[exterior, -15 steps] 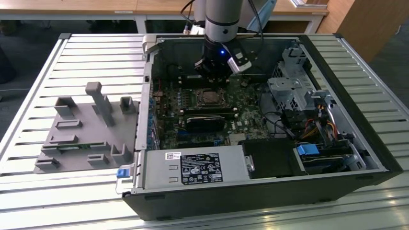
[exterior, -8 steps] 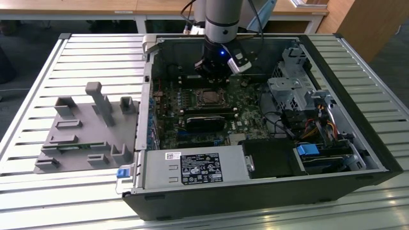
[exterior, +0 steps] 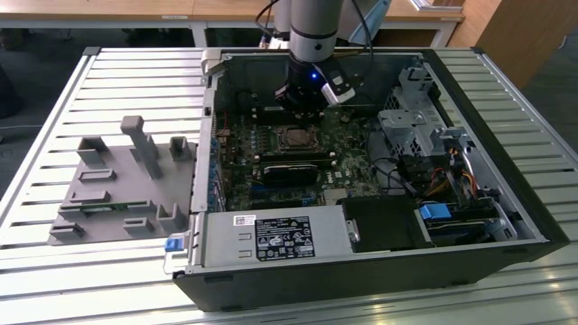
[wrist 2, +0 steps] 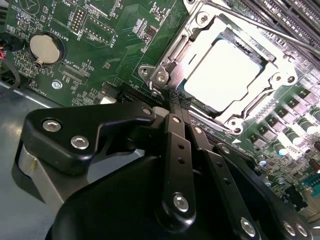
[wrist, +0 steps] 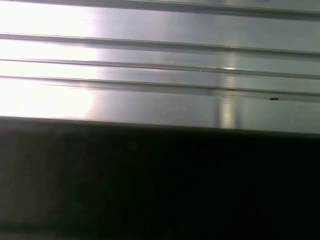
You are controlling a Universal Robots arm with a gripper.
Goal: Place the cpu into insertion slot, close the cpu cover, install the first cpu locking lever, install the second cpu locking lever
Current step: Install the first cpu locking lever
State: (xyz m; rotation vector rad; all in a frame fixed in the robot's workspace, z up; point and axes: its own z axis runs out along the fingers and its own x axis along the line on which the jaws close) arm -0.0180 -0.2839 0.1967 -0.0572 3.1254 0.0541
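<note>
The cpu (wrist 2: pixel 225 67) lies flat in the insertion slot (wrist 2: pixel 243 45), its silver top glaring bright. The cpu cover (wrist 2: pixel 278 80) is down around it as a metal frame. One thin locking lever (wrist 2: pixel 250 19) runs along the far side of the socket, and another (wrist 2: pixel 169 56) runs along the side nearest my fingers. My gripper (wrist 2: pixel 178 101) is shut with nothing between its fingers, its tips just off the socket's corner over the green board (wrist 2: pixel 125 45). In the exterior view the gripper (exterior: pixel 298 112) hangs right behind the socket (exterior: pixel 296 137) inside the open computer case.
Memory modules (exterior: pixel 294 159) lie just in front of the socket. A drive cage (exterior: pixel 411 128) and cables stand on the exterior view's right, and the power supply (exterior: pixel 275 240) is at the front. A grey fixture tray (exterior: pixel 118 183) sits on the slatted table (exterior: pixel 54 101). A coin battery (wrist 2: pixel 44 47) is on the board.
</note>
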